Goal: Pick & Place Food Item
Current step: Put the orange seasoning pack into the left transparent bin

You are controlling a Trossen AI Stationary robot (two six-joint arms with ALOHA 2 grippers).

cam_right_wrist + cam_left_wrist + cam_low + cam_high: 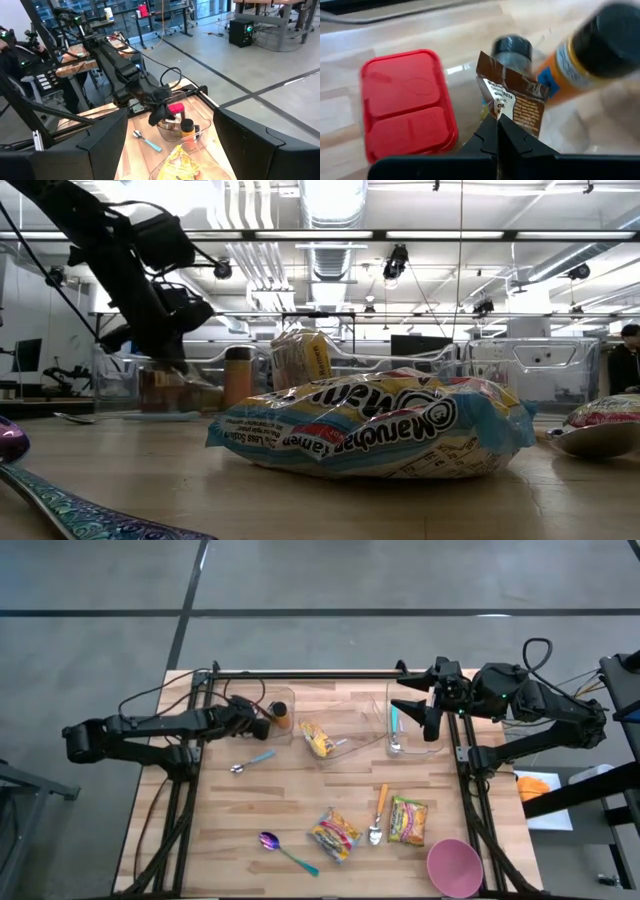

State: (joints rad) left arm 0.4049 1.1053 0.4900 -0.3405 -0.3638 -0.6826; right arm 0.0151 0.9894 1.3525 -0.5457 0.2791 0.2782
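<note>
— Pincer on your left (497,131): what does it have?

— It is pinched shut on the top edge of a brown snack packet (512,102), inside the clear container (283,700) at the counter's (300,810) back left, beside an orange bottle (585,60) and a red lid (405,102).

— How will it handle?

— Light, crinkly and slippery, I judge; your grip on the sealed edge looks right. Your right pincer (425,715) hangs wide open, empty, over the other bin (400,740).
</note>
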